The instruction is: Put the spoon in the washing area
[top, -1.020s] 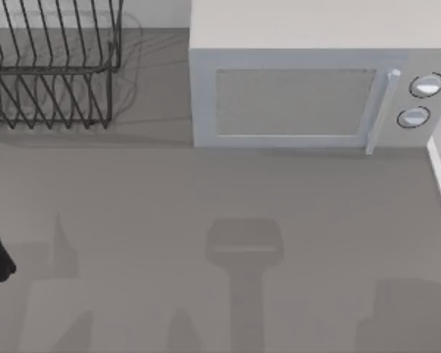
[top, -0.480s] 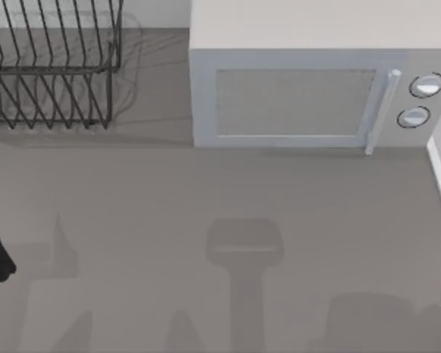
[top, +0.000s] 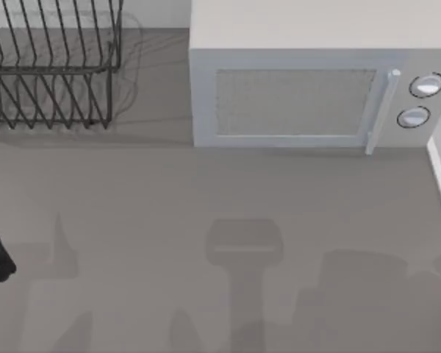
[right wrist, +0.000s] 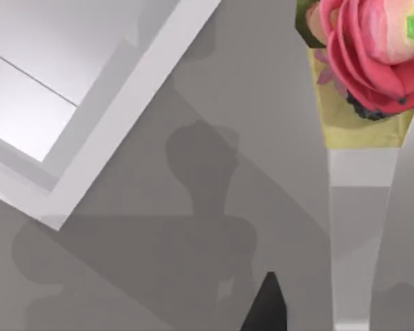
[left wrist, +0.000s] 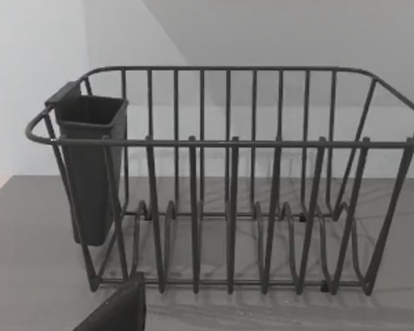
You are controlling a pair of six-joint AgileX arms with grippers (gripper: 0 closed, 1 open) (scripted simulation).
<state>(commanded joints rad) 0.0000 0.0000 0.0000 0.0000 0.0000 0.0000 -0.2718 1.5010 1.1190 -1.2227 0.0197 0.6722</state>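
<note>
So the right wrist cam is looking at grey tabletop [right wrist: 276, 110] with a bunch of soft shadows lying across it. A white boxy thing [right wrist: 90, 89] with a raised rim cuts across one corner. There's a pink flower [right wrist: 369, 48] with a small green bit on it, sitting in a yellowish holder on top of a tall, narrow clear vase [right wrist: 355, 227]. A small dark tip [right wrist: 265, 310] pokes in at the frame edge, can't tell what it belongs to.
</note>
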